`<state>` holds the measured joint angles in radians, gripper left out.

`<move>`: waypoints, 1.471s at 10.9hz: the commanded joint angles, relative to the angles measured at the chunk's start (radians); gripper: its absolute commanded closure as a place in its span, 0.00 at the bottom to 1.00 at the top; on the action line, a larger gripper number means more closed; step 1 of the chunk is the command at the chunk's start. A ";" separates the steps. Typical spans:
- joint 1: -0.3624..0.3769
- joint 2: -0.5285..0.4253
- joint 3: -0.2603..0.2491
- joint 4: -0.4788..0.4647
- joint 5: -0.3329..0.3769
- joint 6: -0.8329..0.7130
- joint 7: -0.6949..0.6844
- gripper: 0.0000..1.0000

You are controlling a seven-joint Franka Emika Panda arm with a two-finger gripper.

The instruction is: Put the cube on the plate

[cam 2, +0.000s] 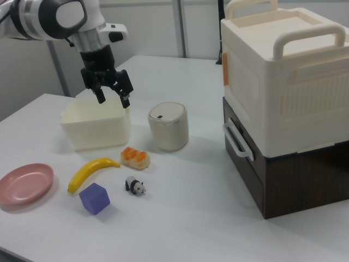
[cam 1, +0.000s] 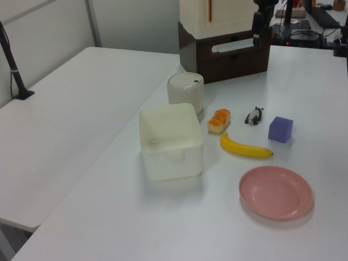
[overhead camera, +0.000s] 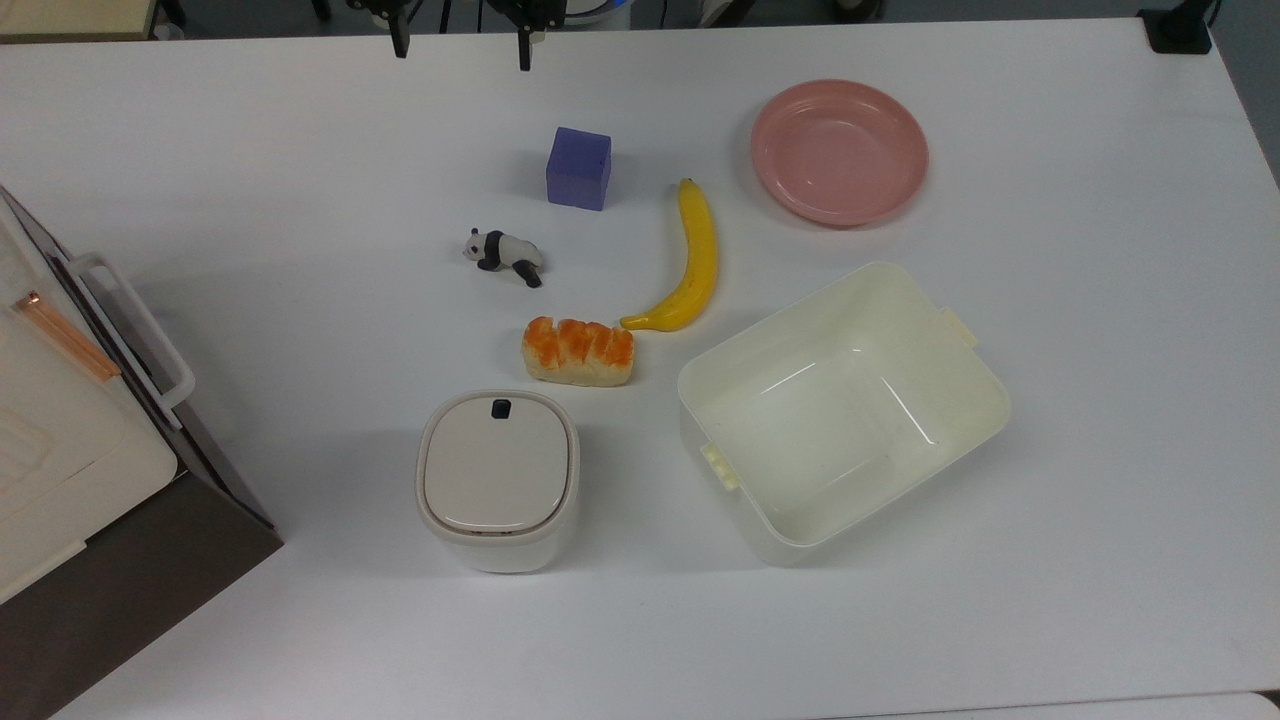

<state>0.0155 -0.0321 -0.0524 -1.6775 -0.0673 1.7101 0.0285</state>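
Below your pincer (cam 2: 113,98), which hangs spread and empty, the cube (cam 2: 94,198) rests on the worktop (cam 2: 180,218), apart from the plate (cam 2: 25,183).

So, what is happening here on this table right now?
A robot arm holds its gripper open in the air, holding nothing. The purple cube sits on the white table, near a banana and a toy panda. The pink plate is empty, so the cube has not been moved yet.
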 commanded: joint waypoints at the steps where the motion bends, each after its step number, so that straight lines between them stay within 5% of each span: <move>1: 0.006 0.011 0.000 0.027 0.017 -0.061 -0.018 0.00; 16: 0.008 0.012 0.002 0.028 0.018 -0.061 -0.054 0.00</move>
<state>0.0179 -0.0301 -0.0501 -1.6774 -0.0673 1.6863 0.0186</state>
